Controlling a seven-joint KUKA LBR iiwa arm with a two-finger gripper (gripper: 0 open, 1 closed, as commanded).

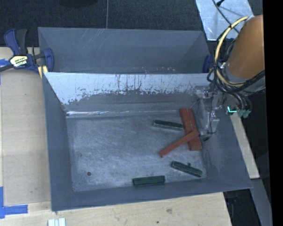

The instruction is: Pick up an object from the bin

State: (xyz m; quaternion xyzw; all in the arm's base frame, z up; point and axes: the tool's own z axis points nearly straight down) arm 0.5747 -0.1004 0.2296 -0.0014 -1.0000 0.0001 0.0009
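Note:
My gripper [210, 120] hangs low at the bin's right side, against the right wall. Just left of it lies a red-brown bar [189, 126], running from back to front. A second red-brown bar [177, 145] lies slantwise and meets the first at its near end, close beside the gripper's tip. Nothing shows held in the gripper.
A dark green bar [168, 125] lies left of the red-brown pair. Another dark green bar [186, 168] lies in front of them, and a third [148, 181] rests along the bin's front wall. The arm with its orange cover and cables stands over the right rim.

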